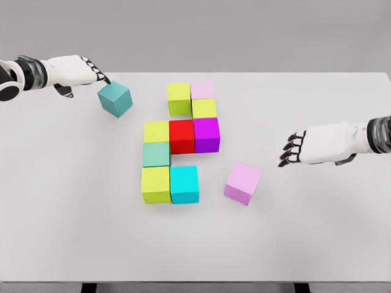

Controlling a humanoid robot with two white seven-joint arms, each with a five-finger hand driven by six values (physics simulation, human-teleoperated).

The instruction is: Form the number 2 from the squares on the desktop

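Note:
Several coloured cubes sit packed together mid-table: lime (pixel 179 98), pale pink (pixel 202 90) and yellow (pixel 204 108) at the top. Below them run yellow (pixel 156 131), red (pixel 181 135) and purple (pixel 206 134), then sea-green (pixel 156 154), lime (pixel 156 184) and cyan (pixel 184 184). A loose teal cube (pixel 114 99) lies turned at the upper left. My left hand (pixel 98 76) is open, its fingertips at that cube's upper left corner. A loose pink cube (pixel 242 183) lies right of the cyan one. My right hand (pixel 290 149) hovers open, up and to the right of it.
The white table (pixel 317 232) reaches nearly to the picture's sides, with its front edge near the bottom and its far edge just above the cubes. A grey wall stands behind it.

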